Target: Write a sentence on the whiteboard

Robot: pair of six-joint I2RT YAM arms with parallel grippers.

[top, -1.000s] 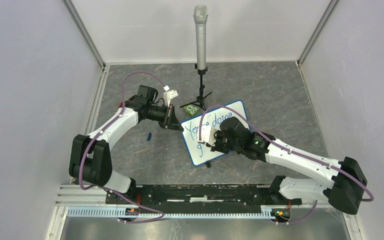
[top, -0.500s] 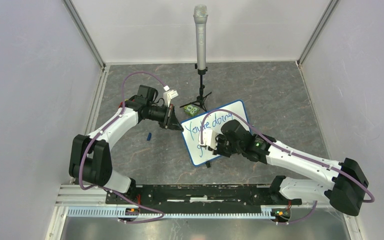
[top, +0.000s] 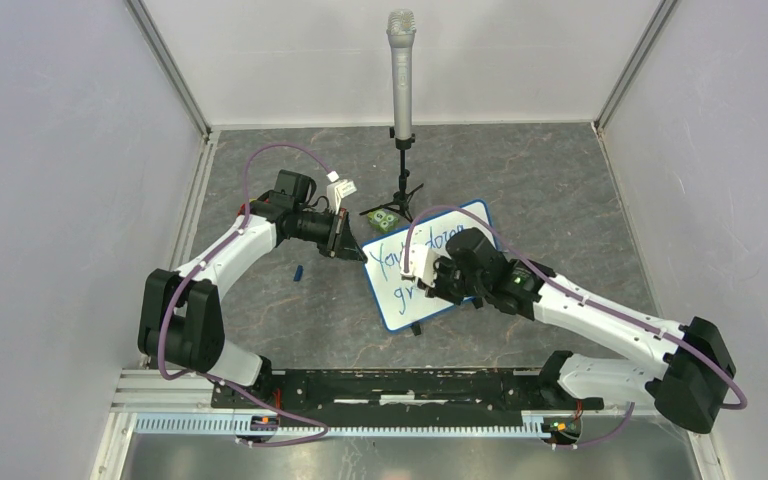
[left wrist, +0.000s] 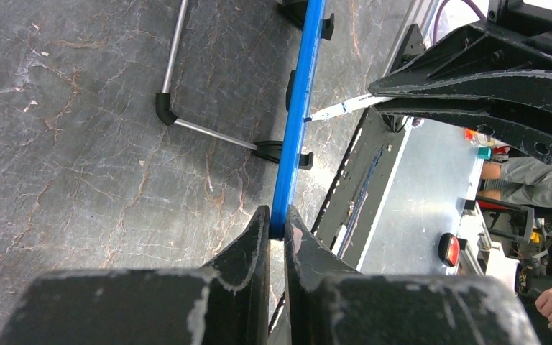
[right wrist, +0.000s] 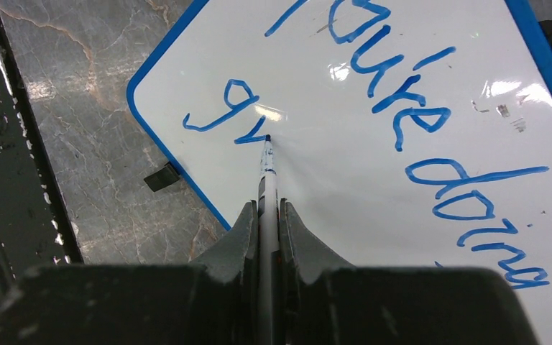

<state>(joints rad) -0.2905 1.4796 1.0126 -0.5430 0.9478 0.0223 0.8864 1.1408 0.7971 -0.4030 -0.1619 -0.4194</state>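
At the left of the counter [top: 260, 320], the left arm reaches out toward the middle. Just beside its forearm a small blue thing [top: 299, 272] lies on the grey stone surface; what it is cannot be told. The left end effector [top: 346, 243] is closed on the far left corner of the board [top: 400, 305]. Its wrist view shows the two fingers [left wrist: 255, 237] pinching the thin blue edge [left wrist: 298, 108], with the board seen edge-on and its black feet sticking out to the side.

Behind the board stands a microphone [top: 401, 60] on a small tripod, upright. A small green object [top: 384, 219] sits at the tripod's foot, just beside the board's far edge.

The board lies near the middle of the counter, turned at an angle to the arms, resting on its feet. On it the sentence [right wrist: 417, 118] in blue so far reads "You're doing" on one line and "gr" below it.

From the right, the right arm stretches across the board. The right end effector [right wrist: 266, 210] is closed on a marker [right wrist: 267, 172], which runs straight out between the fingers. The marker's tip touches the board at the end of the "r" stroke. From the top view this end effector [top: 433, 280] covers part of the writing.
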